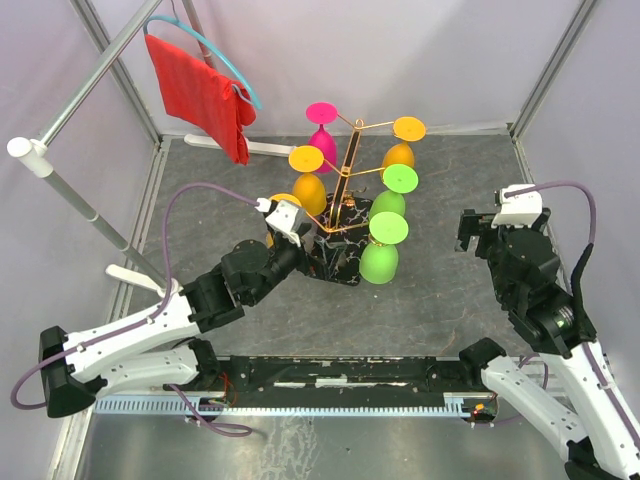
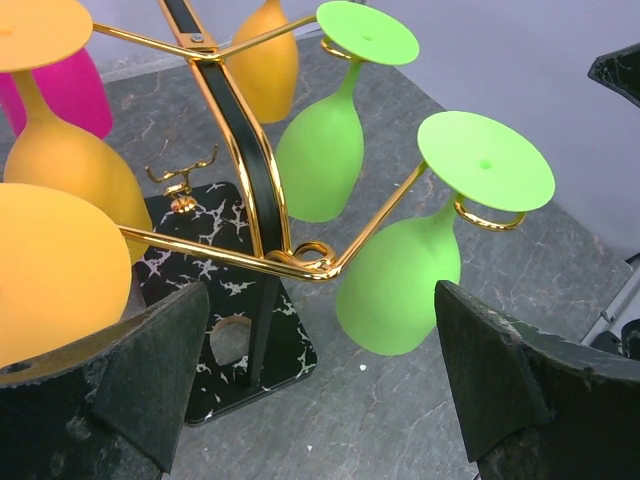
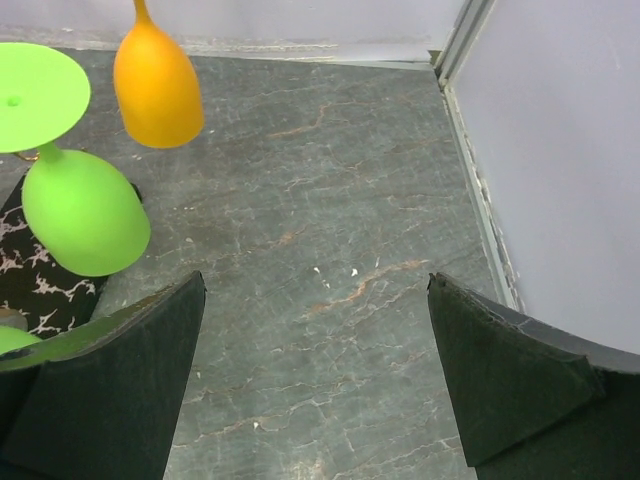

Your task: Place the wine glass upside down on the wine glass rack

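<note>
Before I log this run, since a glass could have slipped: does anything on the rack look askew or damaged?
Nothing stands out. The wine glass rack stands upright on its marbled base; the green wine glasses, orange wine glasses and pink wine glass hang bowl-down. No cracks or spills show.

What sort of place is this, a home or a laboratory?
Probably a laboratory robot cell: plain walls on a metal frame enclose the table, with a staged wine glass rack.
</note>
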Robot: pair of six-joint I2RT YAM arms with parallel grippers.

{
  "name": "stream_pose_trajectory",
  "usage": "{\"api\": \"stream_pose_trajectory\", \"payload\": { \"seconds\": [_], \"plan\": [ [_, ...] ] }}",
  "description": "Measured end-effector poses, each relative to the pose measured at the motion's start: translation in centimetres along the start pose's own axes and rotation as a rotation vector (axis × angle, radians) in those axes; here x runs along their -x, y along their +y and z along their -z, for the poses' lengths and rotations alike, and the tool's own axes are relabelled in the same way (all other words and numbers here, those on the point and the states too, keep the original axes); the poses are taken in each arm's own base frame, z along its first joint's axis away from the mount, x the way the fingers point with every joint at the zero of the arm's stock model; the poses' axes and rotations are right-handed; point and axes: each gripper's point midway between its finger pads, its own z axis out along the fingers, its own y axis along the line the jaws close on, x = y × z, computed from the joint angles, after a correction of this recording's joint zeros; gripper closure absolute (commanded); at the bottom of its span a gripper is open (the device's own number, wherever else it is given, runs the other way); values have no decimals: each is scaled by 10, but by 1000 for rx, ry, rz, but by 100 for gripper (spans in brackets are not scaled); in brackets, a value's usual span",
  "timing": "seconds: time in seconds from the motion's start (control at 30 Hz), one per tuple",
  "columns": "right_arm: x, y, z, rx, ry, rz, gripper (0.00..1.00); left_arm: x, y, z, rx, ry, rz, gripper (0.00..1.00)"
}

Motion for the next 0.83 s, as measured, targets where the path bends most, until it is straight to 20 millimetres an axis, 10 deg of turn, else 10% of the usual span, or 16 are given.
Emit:
{"api": "stream_pose_trajectory", "payload": {
  "seconds": [0.83],
  "plan": [
    [8,-21,-3,-161,52,-48,0,9,11,5,54,-30,8,1]
  ]
}}
